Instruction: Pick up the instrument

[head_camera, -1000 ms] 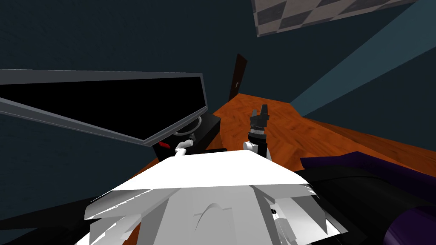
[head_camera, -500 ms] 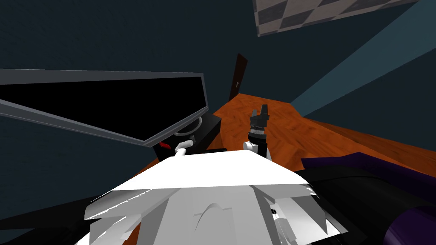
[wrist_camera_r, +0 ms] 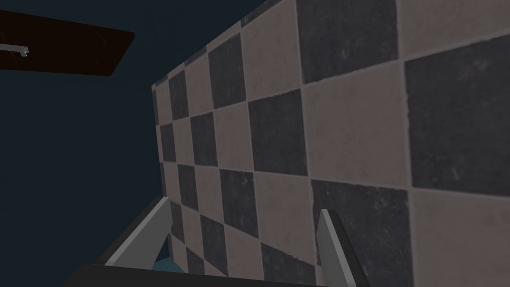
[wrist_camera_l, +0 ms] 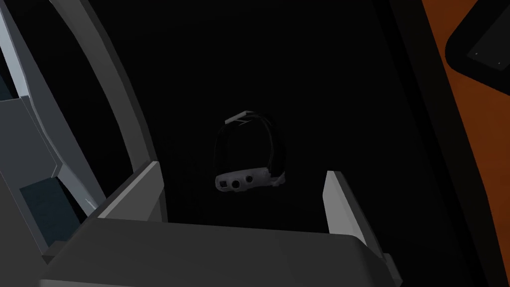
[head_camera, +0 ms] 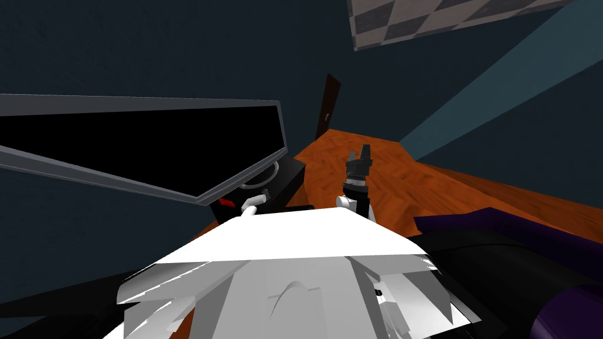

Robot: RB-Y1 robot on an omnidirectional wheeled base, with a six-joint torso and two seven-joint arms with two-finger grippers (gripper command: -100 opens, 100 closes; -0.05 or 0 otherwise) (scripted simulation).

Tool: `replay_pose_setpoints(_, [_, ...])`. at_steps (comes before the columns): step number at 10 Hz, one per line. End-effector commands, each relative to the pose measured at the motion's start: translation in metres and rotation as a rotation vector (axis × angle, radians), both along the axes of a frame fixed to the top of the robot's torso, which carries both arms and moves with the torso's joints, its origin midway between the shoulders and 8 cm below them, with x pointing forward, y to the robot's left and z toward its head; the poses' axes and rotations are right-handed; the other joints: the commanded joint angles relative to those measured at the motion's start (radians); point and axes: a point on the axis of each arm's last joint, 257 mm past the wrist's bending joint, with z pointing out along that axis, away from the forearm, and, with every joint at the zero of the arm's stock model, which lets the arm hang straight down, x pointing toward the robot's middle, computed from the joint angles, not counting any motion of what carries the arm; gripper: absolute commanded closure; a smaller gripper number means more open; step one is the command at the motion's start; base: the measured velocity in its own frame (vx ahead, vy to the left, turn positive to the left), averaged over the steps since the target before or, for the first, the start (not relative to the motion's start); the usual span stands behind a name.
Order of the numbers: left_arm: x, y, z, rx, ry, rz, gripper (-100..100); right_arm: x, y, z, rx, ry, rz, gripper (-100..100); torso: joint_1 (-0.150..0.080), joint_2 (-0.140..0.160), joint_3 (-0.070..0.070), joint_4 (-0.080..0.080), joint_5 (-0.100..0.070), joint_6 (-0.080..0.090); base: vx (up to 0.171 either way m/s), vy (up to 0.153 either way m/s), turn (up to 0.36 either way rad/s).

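1. The left end effector (wrist_camera_l: 240, 169) hovers above a black tabletop (wrist_camera_l: 348, 99), its two fingers spread wide and gripping nothing.
2. The instrument (wrist_camera_l: 244, 182), a small dark object with a light grey end, lies on the tabletop just beyond the fingertips. It is in line with the gap between them and touches neither.
3. A curved grey stand (wrist_camera_l: 114, 99) sweeps past one finger, beneath a black-screened television (head_camera: 147, 141).
4. The right end effector (head_camera: 360, 154) is raised over the orange wooden floor (head_camera: 412, 182), fingers likewise wide apart and empty.
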Motion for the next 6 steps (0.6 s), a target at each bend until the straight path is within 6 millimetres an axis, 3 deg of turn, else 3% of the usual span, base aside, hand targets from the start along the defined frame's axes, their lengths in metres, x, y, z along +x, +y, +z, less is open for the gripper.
replay_pose_setpoints(1, [-0.005,0.011,-0.004,-0.001,-0.002,0.025,-100,0.0,0.0,0.0,0.0,0.0,0.0,0,0.0,0.0,0.0,0.0,0.0,0.0,0.001,0.0,-0.179])
replay_pose_setpoints(6, [-0.022,0.038,-0.014,-0.001,-0.002,0.091,-100,0.0,0.0,0.0,0.0,0.0,0.0,0,0.0,0.0,0.0,0.0,0.0,0.0,0.0,-0.001,-0.139])
